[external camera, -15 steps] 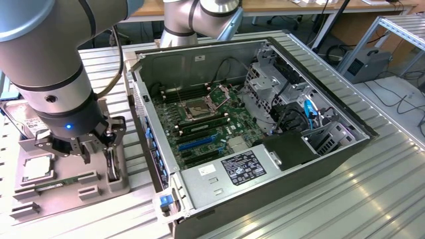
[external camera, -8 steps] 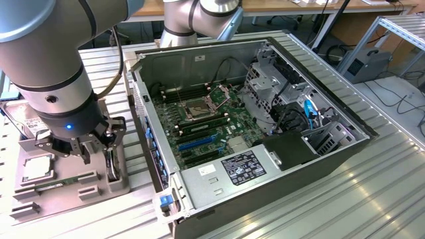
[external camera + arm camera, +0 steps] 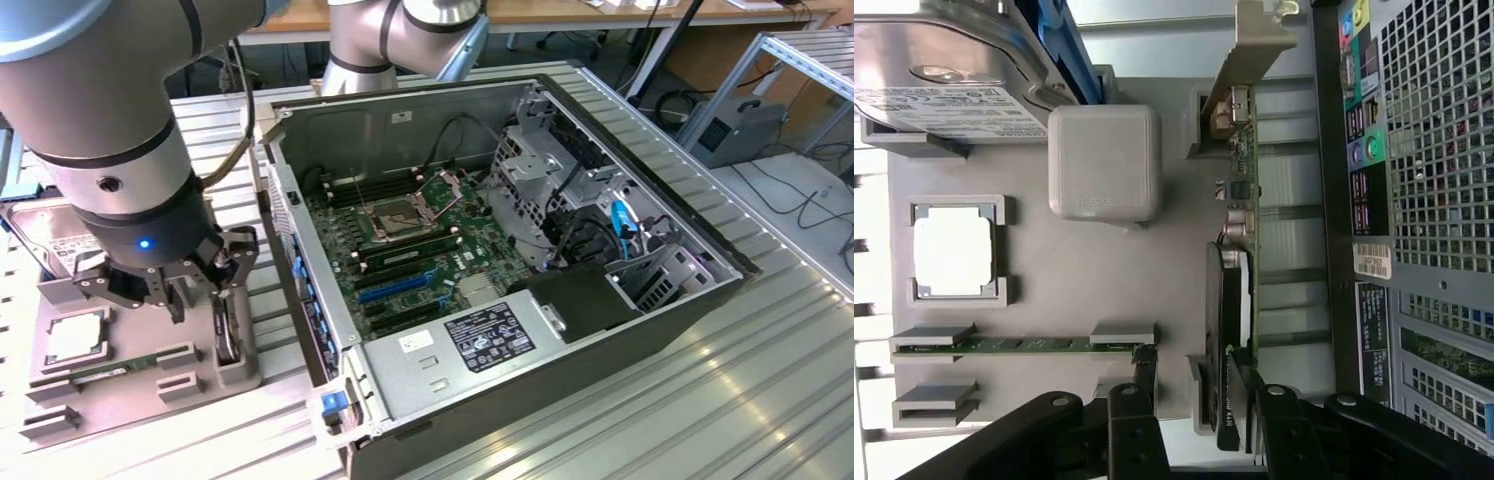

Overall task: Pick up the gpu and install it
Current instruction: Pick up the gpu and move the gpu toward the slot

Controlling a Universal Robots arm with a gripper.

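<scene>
On the grey tray (image 3: 134, 372) beside the open computer case (image 3: 400, 95), the gpu (image 3: 1239, 250) stands on edge in its slot, its long axis running lengthwise away from the gripper (image 3: 1194, 378). The arm hangs roughly upright over the tray, its jaws part open and empty. The card's near end lies close by one finger rather than centred between the two.
</scene>
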